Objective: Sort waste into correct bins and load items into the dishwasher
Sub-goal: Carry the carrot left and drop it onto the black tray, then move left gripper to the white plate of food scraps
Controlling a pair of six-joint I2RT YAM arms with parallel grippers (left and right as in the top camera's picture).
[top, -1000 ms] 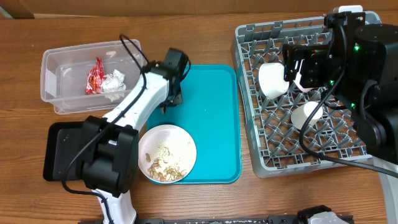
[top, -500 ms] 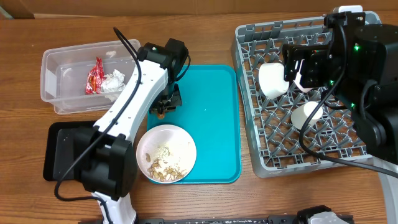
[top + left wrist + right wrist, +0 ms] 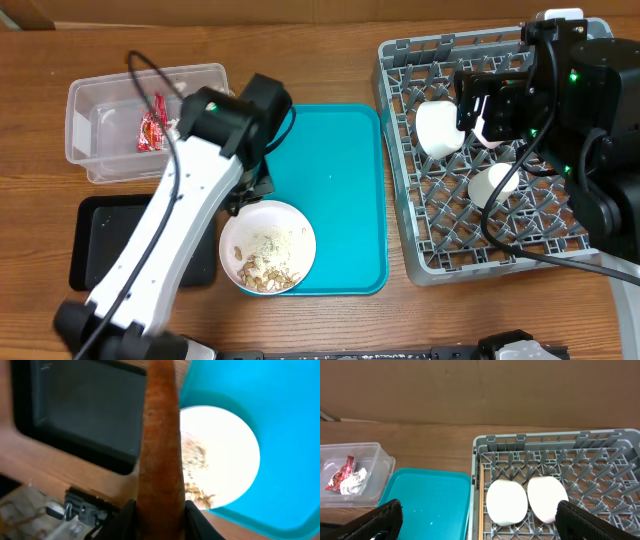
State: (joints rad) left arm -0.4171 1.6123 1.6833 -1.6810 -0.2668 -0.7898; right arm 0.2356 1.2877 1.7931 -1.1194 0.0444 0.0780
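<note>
Left gripper [image 3: 160,519] clamped on carrot stick [image 3: 160,435] near one end; stiff, light, I judge it may pivot. Right gripper [image 3: 480,522] spread wide, empty.

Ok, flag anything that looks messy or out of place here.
The white plate, on the teal tray's corner nearest the black tray, is littered with loose rice and brown scraps. The left gripper grips a carrot stick. Nothing looks spilled or broken.
</note>
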